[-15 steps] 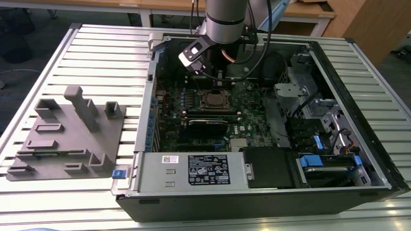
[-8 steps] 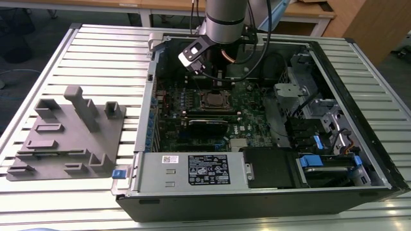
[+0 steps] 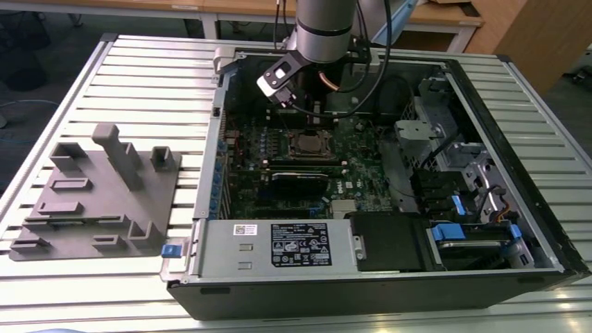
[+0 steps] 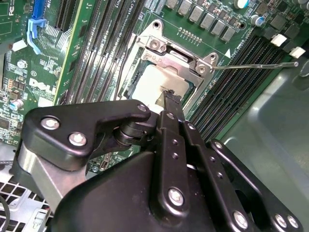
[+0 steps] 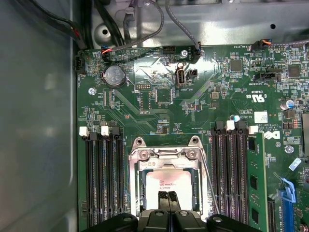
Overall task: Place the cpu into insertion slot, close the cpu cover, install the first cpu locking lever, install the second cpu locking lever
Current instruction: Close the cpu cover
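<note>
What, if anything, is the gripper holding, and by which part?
Nothing is held. The gripper is shut with nothing between its fingers, and its tips sit over the chip.

cpu (image 5: 166, 182) in insertion slot (image 5: 139, 191) — fingers (image 5: 164, 200) above
</note>
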Robot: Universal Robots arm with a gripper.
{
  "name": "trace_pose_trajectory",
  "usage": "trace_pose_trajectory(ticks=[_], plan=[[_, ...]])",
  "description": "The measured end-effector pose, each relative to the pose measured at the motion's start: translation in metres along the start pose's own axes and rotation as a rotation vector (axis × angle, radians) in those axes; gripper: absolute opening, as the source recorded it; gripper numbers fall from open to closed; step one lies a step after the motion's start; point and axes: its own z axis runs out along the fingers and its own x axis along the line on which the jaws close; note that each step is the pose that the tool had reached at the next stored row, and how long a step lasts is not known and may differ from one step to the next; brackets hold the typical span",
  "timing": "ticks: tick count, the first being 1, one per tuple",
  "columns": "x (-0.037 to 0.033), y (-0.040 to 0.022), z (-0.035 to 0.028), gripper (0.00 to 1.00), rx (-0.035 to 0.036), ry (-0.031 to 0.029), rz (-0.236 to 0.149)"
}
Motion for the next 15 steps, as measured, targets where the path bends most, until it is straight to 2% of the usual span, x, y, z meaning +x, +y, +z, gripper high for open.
trace_pose_trajectory(ticks=[15], plan=[[-0.0004,0.0000,0.0019,0.11,0.0000,0.0001,-0.001]])
